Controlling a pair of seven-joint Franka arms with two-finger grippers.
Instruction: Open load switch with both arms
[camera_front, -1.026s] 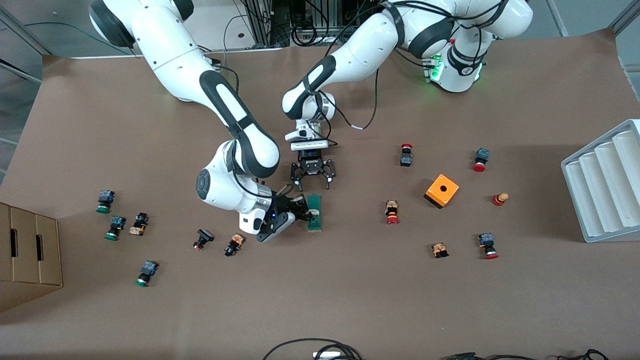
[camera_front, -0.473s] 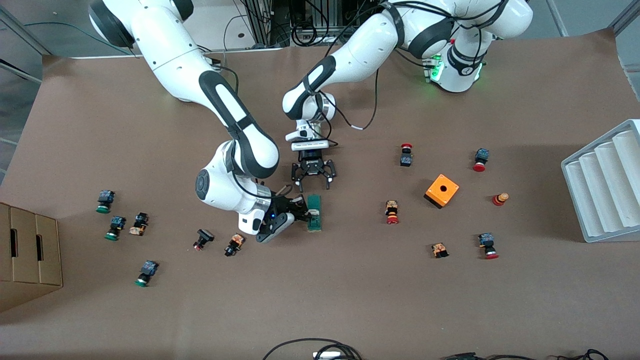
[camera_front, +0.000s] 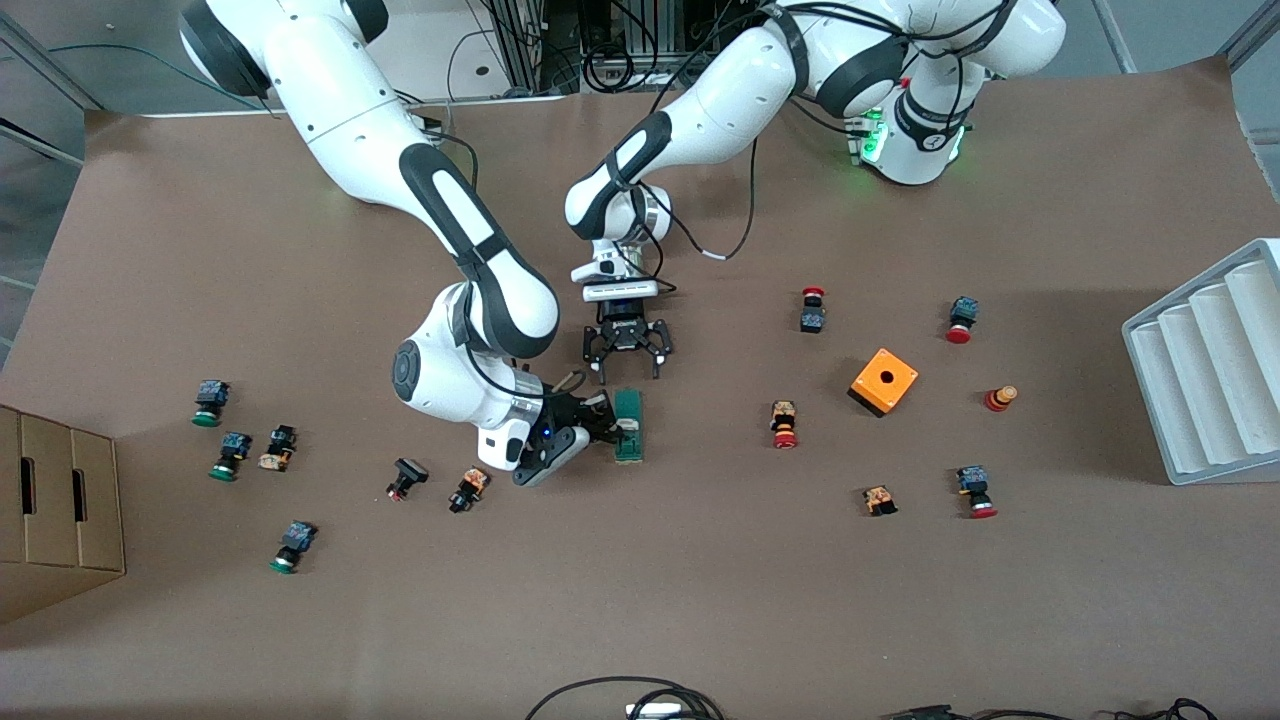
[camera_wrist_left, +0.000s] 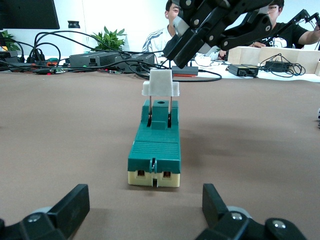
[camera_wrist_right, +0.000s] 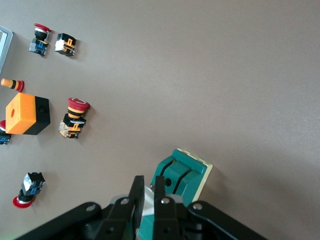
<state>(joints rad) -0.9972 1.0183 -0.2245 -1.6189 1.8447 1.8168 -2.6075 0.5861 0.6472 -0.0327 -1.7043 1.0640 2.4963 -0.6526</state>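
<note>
Load switch (camera_front: 628, 425): white lever pinched by right gripper (camera_front: 612, 424).

Brown table (camera_front: 700, 600) carries the green load switch (camera_front: 629, 425) near its middle, an orange box (camera_front: 884, 381) and scattered push buttons (camera_front: 785, 424) toward both ends. A cardboard box (camera_front: 55, 510) sits at the right arm's end, a white ribbed tray (camera_front: 1215, 365) at the left arm's end.

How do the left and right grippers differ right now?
The left gripper is open, low by the table at the load switch's end farther from the front camera, touching nothing. The right gripper is shut on the switch's white handle, reaching in from the side. Both are black and two-fingered, at the same switch.
</note>
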